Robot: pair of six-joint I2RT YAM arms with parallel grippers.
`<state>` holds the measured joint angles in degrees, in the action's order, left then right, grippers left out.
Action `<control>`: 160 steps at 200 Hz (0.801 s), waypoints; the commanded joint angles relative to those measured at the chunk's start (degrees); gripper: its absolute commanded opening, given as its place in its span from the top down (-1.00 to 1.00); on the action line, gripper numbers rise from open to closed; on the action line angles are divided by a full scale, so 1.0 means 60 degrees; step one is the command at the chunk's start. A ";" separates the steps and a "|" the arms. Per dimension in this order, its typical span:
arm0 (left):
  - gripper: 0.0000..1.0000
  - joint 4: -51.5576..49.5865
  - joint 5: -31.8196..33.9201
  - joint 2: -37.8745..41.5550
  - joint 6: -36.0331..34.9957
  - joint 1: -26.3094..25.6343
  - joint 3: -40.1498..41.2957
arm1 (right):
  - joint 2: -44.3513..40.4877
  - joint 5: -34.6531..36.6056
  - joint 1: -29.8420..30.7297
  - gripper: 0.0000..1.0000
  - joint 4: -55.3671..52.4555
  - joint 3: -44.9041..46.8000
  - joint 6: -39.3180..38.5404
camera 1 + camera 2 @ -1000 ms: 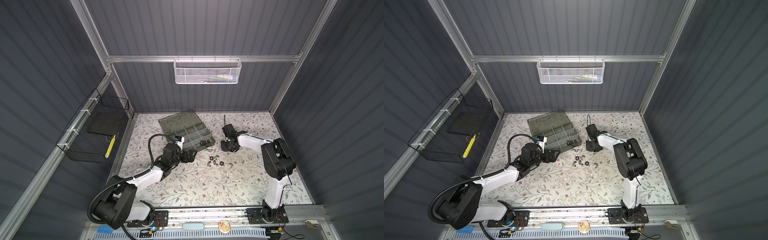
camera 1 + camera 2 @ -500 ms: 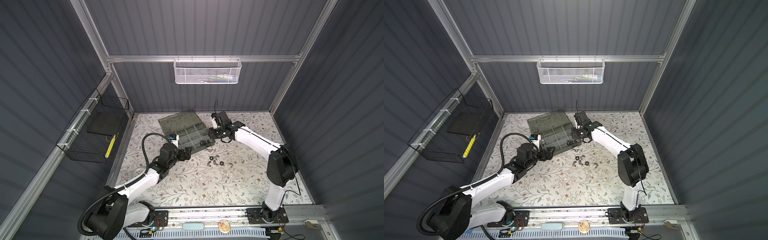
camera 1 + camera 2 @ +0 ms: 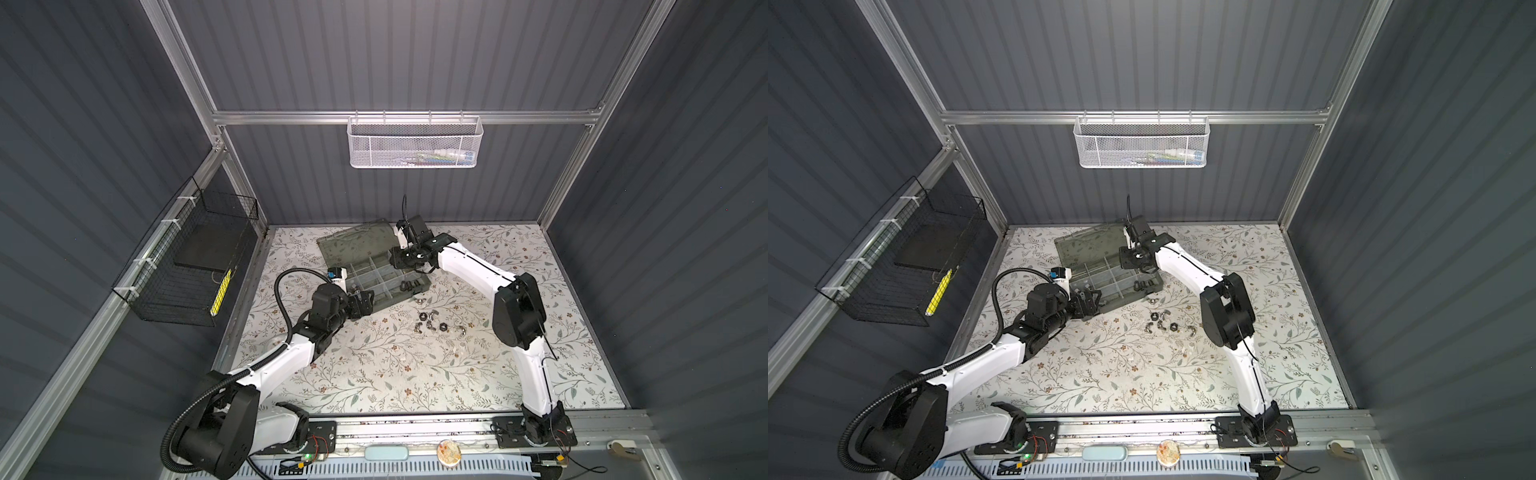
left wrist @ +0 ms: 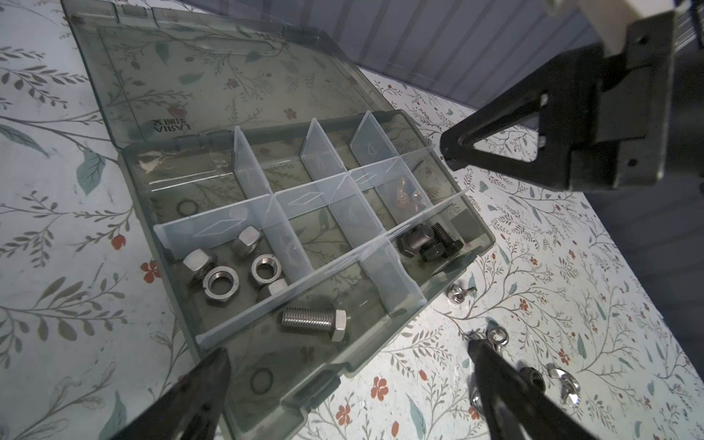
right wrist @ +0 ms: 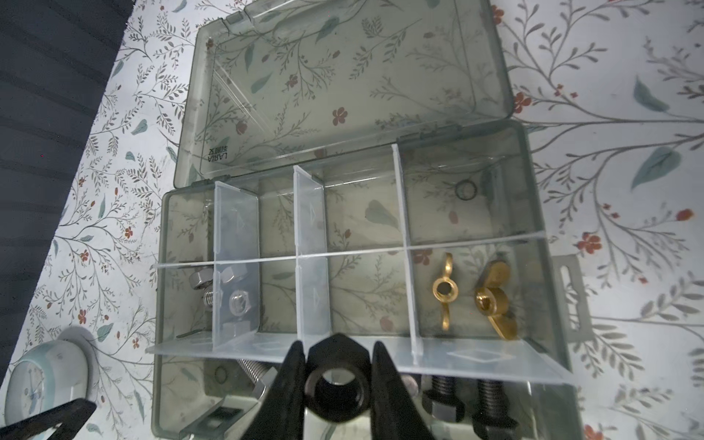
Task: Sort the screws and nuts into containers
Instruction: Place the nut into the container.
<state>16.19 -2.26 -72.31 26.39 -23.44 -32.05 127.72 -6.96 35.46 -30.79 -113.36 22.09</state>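
My right gripper is shut on a black hex nut and hangs over the open grey-green case with its divided containers. The compartments hold silver nuts, a silver screw, black screws and two brass wing nuts. My left gripper is open and empty, low at the case's near corner. In both top views several loose nuts lie on the floral mat right of the left gripper.
The case's smoky lid lies open flat toward the back wall. A white mesh basket hangs on the rear wall and a black wire basket on the left wall. A small slotted plastic tab sticks out from the case's side.
The right arm has swung from the mat right of the case to above the case, carrying the black nut. The left gripper has shifted slightly left, still open.
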 commanded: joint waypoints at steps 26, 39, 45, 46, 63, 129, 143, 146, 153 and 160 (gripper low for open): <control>-0.99 0.0459 -0.1350 -0.0756 0.0702 0.0377 0.0128 | 0.0422 -0.0180 0.0096 0.49 -0.0171 -0.0428 0.0289; -0.99 0.0452 -0.1394 -0.0850 0.0714 0.0388 0.0090 | 0.0499 -0.0173 0.0132 0.48 -0.0158 -0.0399 0.0302; -0.99 0.0448 -0.1392 -0.0879 0.0722 0.0380 0.0082 | 0.0517 -0.0162 0.0138 0.47 -0.0150 -0.0377 0.0303; -0.99 0.0450 -0.1393 -0.0881 0.0718 0.0385 0.0083 | 0.0521 -0.0160 0.0146 0.47 -0.0146 -0.0373 0.0303; -0.99 0.0408 -0.1363 -0.0857 0.0685 0.0384 0.0070 | 0.0574 -0.0145 0.0176 0.47 -0.0071 -0.0250 0.0303; -0.99 0.0341 -0.1280 -0.0897 0.0659 0.0389 0.0066 | 0.1001 0.0032 0.0205 0.46 0.0043 -0.0106 0.0235; -0.99 0.0346 -0.1273 -0.0904 0.0655 0.0388 0.0060 | 0.1046 0.0047 0.0200 0.43 0.0074 -0.0105 0.0245; -0.99 0.0345 -0.1278 -0.0898 0.0655 0.0389 0.0060 | 0.1051 0.0060 0.0198 0.43 0.0064 -0.0116 0.0243; -0.99 0.0349 -0.1273 -0.0908 0.0654 0.0391 0.0062 | 0.1078 0.0061 0.0198 0.42 0.0062 -0.0120 0.0228; -0.99 0.0348 -0.1270 -0.0923 0.0647 0.0391 0.0068 | 0.1079 0.0094 0.0204 0.42 0.0063 -0.0116 0.0217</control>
<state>17.63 -9.13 -77.43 30.09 -21.28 -32.01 133.71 -7.31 36.51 -30.70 -114.28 23.57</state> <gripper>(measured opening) 0.997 0.289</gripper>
